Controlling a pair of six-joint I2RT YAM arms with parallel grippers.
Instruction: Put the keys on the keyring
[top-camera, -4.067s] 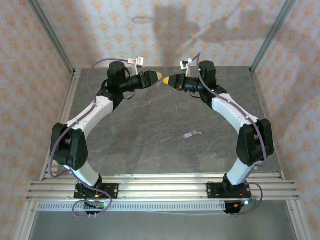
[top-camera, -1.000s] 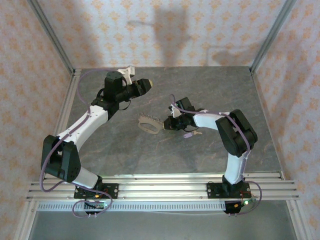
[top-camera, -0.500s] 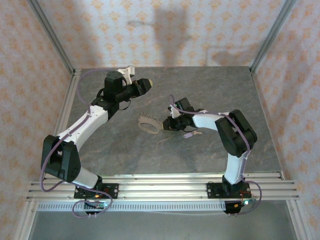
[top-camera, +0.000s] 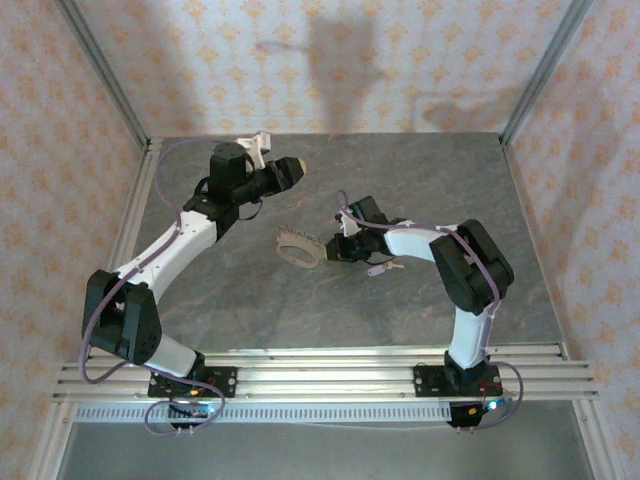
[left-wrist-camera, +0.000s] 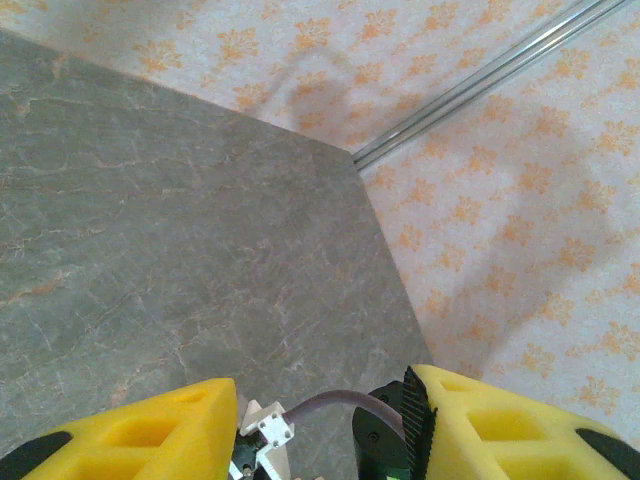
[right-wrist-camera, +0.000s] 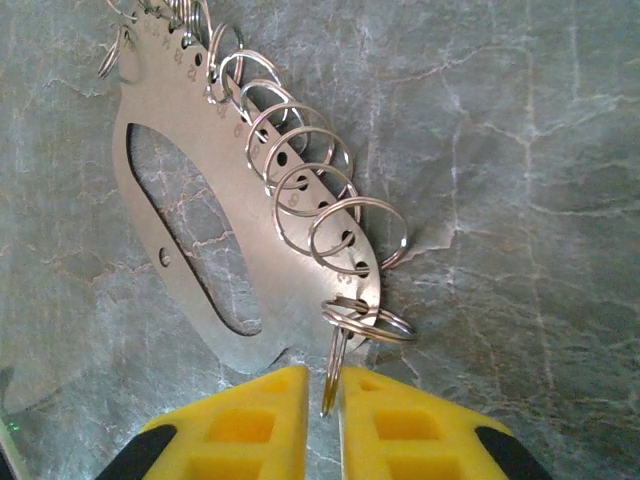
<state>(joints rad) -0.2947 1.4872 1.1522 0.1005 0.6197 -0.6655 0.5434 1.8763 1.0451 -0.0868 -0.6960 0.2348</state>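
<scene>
right claw (right-wrist-camera: 323, 388): we see its yellow fingers drawn almost together on the endmost split ring (right-wrist-camera: 335, 350) of the keyring (right-wrist-camera: 245, 215). That ring stands on edge in the narrow slit between them, low over the counter (right-wrist-camera: 500, 150).
keyring, axis: in the right wrist view its long axis runs from the top left down toward the claw, with the narrow end at the fingers and the ringed edge on the right. From above, the keyring (top-camera: 298, 250) slants from far-left to near-right, ringed edge on the far side, with the right claw (top-camera: 333, 250) at its near-right end.
keyring, look: a flat, silvery oval plate with a large oval cut-out and a row of small holes along one long edge. A split ring hangs through hole after hole.
keyring, place: flat on the counter, near its middle.
key (top-camera: 384, 268): it lies flat just beside the right arm (top-camera: 420, 240), to the right of that claw and apart from the keyring. Its lilac head is to the left and its short blade points right. It is tiny in our overhead view.
left claw (left-wrist-camera: 320, 400): open, with the yellow fingers well apart and nothing between them. From above, the left claw (top-camera: 292, 167) hangs over the far-left part of the counter, pointing right, well apart from the keyring.
surroundings: grey marbled counter, and walls (top-camera: 400, 60) papered in a pale orange pattern.
</scene>
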